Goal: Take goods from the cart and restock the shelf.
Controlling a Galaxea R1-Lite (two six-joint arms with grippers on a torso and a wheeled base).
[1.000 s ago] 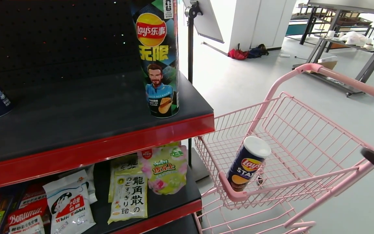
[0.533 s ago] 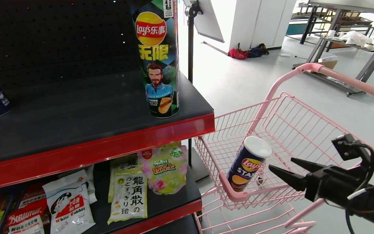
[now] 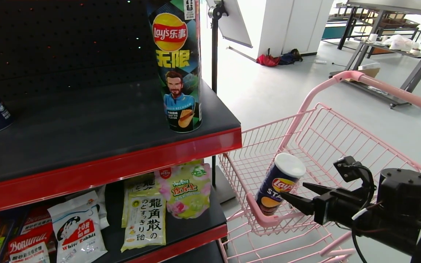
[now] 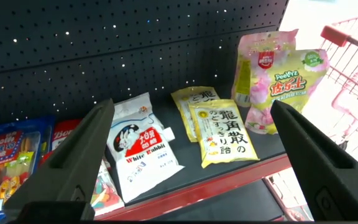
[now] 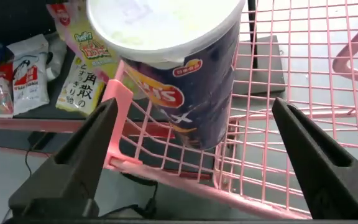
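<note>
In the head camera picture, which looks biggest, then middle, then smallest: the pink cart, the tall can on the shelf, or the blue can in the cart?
1. pink cart
2. tall can on the shelf, its top cut off
3. blue can in the cart

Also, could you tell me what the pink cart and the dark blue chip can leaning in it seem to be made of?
The cart is a thin pink wire grid, evenly coloured, so probably coated metal. The chip can has a glossy printed body, likely a cardboard tube; its lid is pale, slightly translucent, seemingly plastic.
</note>
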